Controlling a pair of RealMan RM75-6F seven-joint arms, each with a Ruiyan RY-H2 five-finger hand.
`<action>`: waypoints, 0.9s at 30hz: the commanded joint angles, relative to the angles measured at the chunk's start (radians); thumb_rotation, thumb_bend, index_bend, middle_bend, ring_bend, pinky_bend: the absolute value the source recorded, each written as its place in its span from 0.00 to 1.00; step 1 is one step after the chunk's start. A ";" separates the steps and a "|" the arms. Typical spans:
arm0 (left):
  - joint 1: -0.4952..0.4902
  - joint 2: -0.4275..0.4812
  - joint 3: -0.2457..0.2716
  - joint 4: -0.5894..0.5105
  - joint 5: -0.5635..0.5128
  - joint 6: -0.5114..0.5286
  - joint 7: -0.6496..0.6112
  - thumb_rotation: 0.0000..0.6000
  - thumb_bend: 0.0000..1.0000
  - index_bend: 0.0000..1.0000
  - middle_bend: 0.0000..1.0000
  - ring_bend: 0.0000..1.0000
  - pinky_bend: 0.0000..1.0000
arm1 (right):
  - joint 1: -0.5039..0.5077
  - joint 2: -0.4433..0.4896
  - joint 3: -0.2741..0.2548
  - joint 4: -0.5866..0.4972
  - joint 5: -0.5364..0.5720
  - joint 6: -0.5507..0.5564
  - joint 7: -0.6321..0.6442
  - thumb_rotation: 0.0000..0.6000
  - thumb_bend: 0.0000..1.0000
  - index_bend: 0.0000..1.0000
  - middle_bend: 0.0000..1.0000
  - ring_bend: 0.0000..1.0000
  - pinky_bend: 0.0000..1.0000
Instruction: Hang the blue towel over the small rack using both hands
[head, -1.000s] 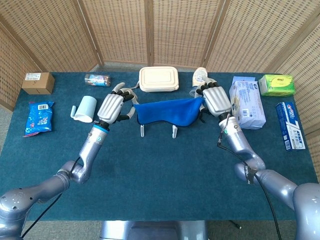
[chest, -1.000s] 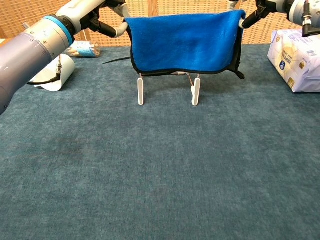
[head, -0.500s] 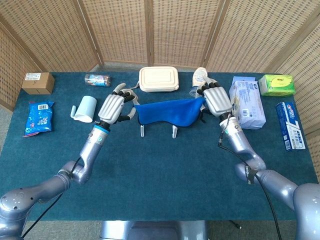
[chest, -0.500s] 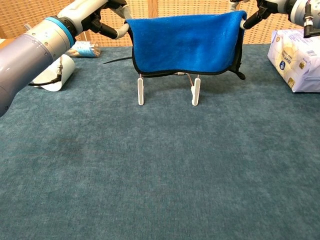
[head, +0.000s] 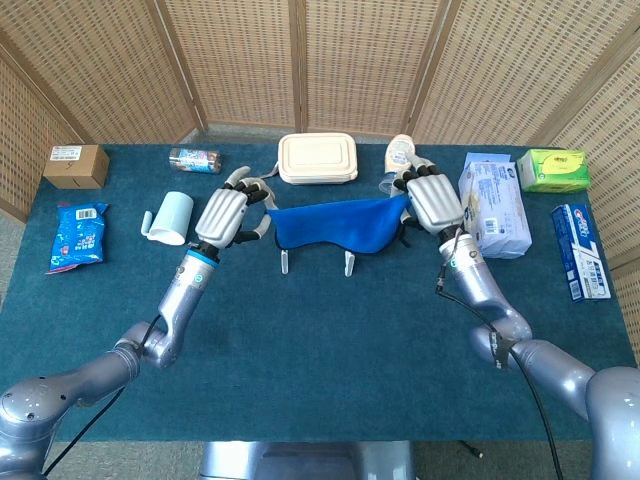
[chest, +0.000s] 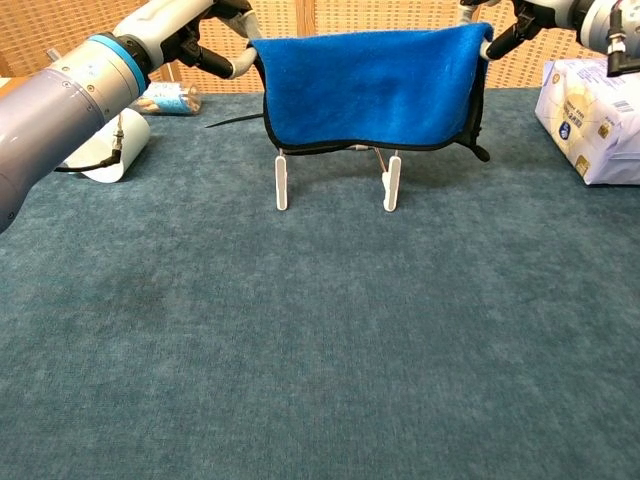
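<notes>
1. The blue towel (head: 338, 225) is held up between both hands at the small rack (chest: 282, 180), near the middle of the worktop (head: 320, 340). In the chest view its lower edge hangs down to just above the rack's two white legs.
2. The left hand (head: 226, 212) is at the towel's left upper corner, with its fingers (chest: 243, 60) curled in against the cloth edge. They appear to hold that corner.
3. The right hand (head: 432, 200) is at the towel's right upper corner, which its fingers (chest: 500, 40) pinch. The right edge of the towel trails down past the rack on that side.
4. To the left of the rack a white cup (head: 173, 217) lies on its side, with a blue snack packet (head: 77, 236) and a small cardboard box (head: 76, 166) further out.
5. Behind the rack sits a cream lunch box (head: 317, 158), with a small bottle (head: 400, 152) beside it.
6. To the right lie a pack of tissues (head: 494, 205), a green box (head: 553, 170) and a toothpaste carton (head: 580, 251).
</notes>
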 joint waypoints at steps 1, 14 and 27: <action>-0.002 0.000 -0.001 -0.001 0.001 0.001 0.000 1.00 0.58 0.81 0.42 0.28 0.09 | -0.003 0.003 0.000 -0.002 0.000 0.002 0.000 1.00 0.50 0.76 0.37 0.08 0.17; 0.004 0.010 -0.003 -0.015 0.000 0.010 0.010 1.00 0.58 0.81 0.42 0.28 0.09 | -0.005 0.009 0.002 -0.017 0.000 0.005 -0.003 1.00 0.50 0.76 0.36 0.08 0.17; 0.024 0.036 -0.002 -0.033 -0.007 0.016 0.012 1.00 0.58 0.81 0.42 0.28 0.09 | 0.006 -0.001 0.008 -0.026 0.006 0.000 -0.021 1.00 0.50 0.76 0.36 0.08 0.17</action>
